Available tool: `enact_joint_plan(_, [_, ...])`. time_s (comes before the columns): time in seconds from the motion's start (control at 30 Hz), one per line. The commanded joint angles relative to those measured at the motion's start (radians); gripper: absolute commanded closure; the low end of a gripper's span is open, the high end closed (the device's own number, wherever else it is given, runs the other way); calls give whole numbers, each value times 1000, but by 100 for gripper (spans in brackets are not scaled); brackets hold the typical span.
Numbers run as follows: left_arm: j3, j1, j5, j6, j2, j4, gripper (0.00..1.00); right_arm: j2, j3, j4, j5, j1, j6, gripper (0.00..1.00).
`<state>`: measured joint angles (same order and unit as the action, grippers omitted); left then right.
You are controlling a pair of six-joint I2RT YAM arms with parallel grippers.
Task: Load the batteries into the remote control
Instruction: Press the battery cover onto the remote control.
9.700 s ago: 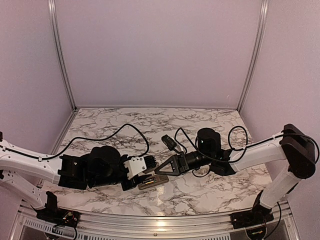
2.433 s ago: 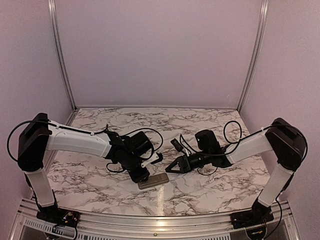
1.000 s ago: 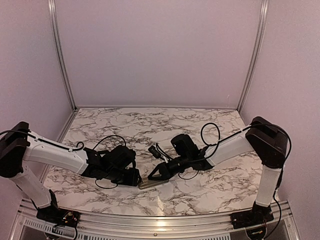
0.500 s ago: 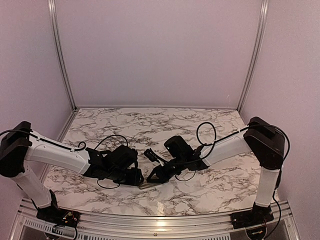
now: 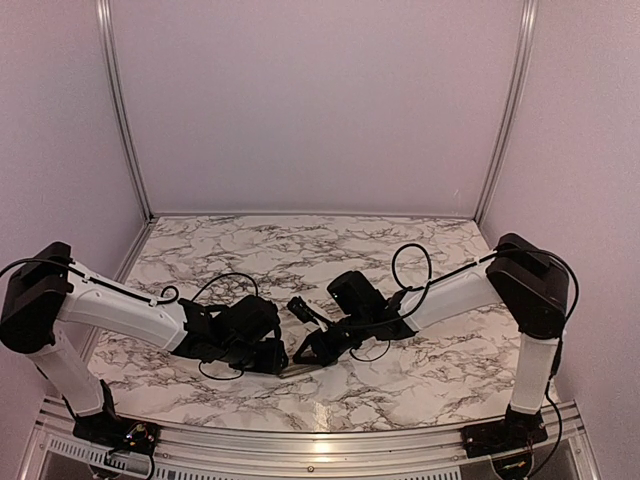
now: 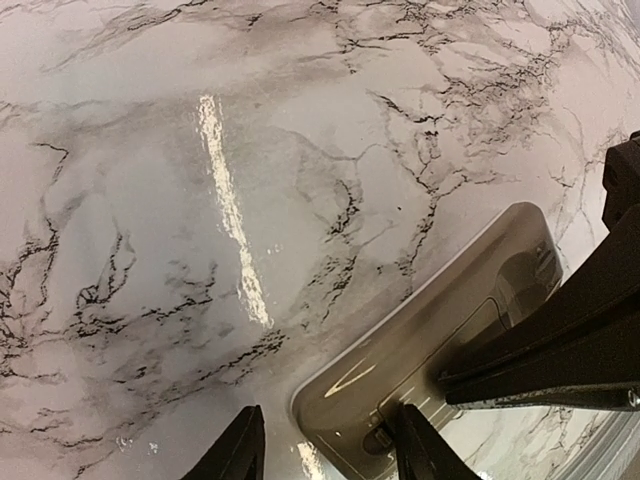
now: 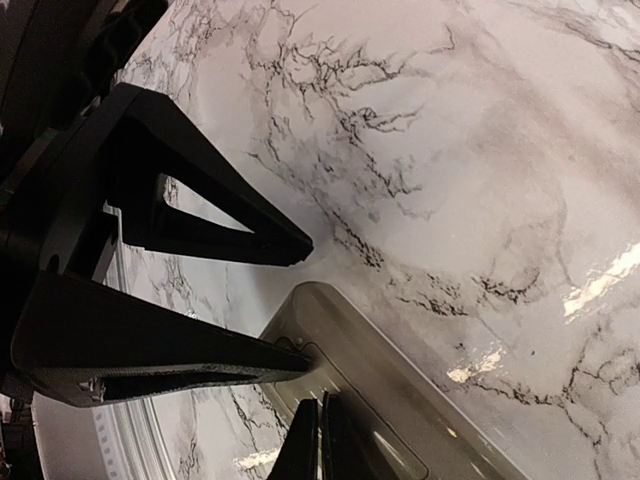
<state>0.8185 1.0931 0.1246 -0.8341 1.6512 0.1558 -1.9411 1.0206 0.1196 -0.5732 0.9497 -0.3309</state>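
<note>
The remote control (image 6: 430,320) is laid flat on the marble table (image 5: 420,250), with its greyish back turned upward and a long recess sunk into that back. In the overhead view the remote is almost wholly covered by the two grippers, which are brought together just above it.

The left gripper (image 6: 328,432) is held low over one end of the remote, reached in from the left arm's side. Its jaws are parted. One finger (image 7: 205,215) is set just off the remote's end corner, over bare marble, and a gap is left between it and the remote's edge. The other finger (image 7: 150,365) is laid over the remote's back, with its tip near the recess. Nothing is seen clamped between them.

The right gripper (image 7: 318,425) is brought in from the opposite side of the remote. Its jaws are pressed together, with only a thin slit shown between them, and the tips are pointed down at the recess. Nothing can be seen held in them.

Whether the batteries are lodged in the remote cannot be told, since the inside of the recess is partly covered by the right gripper's fingers (image 6: 560,340).
</note>
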Motion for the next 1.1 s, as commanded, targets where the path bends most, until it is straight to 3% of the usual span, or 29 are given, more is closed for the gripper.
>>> enact_joint_plan(0.0, [9, 5, 15, -17, 26, 31, 55, -26, 12, -77, 43, 7, 19, 98])
enact_joint_plan(0.83, [-36, 5, -17, 35, 17, 126, 76, -1, -16, -101, 69, 4, 30, 98])
enact_joint_plan(0.93, [-38, 5, -11, 39, 6, 129, 75, 4, -16, -100, 68, 4, 29, 98])
enact_joint_plan(1.07, [-23, 4, 14, 66, -37, 124, 65, 17, -17, -87, 53, 5, 25, 98])
